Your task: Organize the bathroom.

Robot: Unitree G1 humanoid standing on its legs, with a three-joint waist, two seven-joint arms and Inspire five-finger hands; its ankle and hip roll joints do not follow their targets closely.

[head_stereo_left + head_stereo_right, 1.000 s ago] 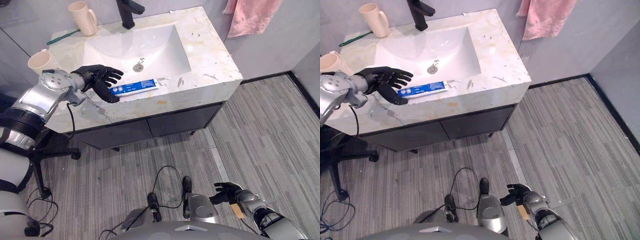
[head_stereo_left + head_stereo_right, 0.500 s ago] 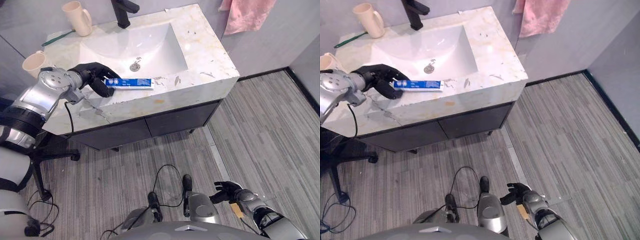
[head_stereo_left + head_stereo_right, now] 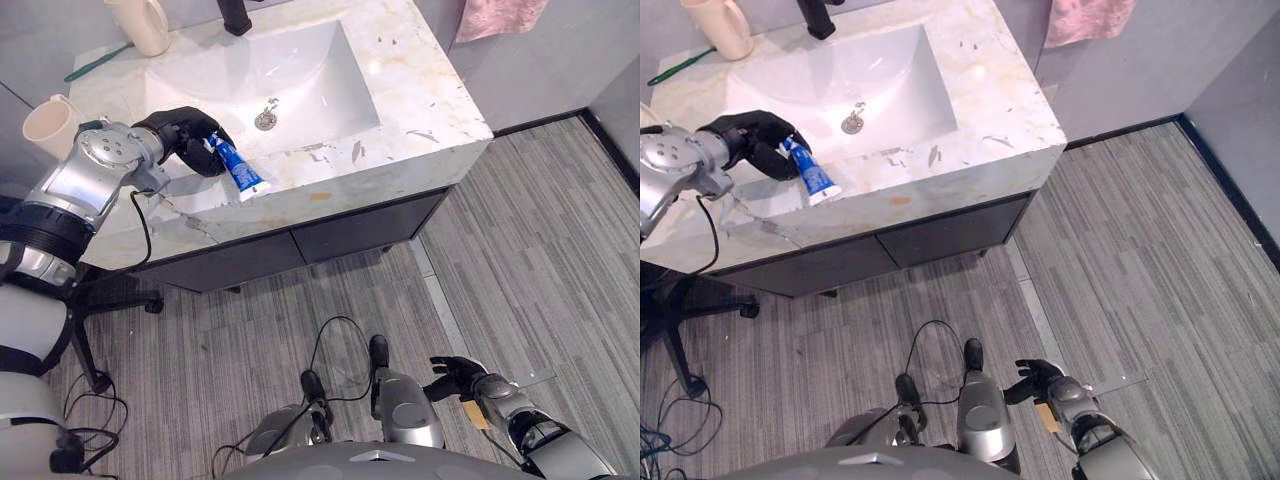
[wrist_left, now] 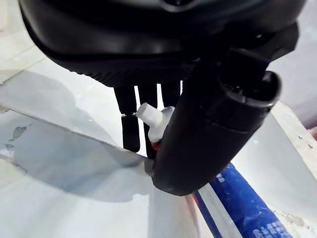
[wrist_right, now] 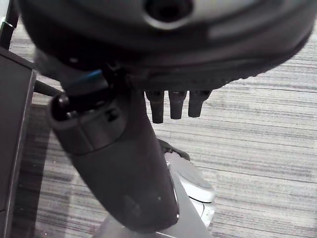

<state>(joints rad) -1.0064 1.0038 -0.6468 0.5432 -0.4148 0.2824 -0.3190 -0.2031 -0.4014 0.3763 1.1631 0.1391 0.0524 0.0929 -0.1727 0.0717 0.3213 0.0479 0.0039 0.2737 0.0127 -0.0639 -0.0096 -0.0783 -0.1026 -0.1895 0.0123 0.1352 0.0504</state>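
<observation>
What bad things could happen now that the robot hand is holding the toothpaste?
1. The left robot hand pinches the toothpaste tube only near its white cap, with the long end hanging out over the marble counter near the front edge. It might slip and fall to the floor.
2. Squeezing hard by the cap could push paste out, if the cap is loose.
3. Swinging it toward the cream cup nearby might knock that over.

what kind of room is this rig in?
Most likely a bathroom: a marble-look counter with a white sink over dark cabinets, a pink towel on the wall, and a toothpaste tube in the left hand.
</observation>
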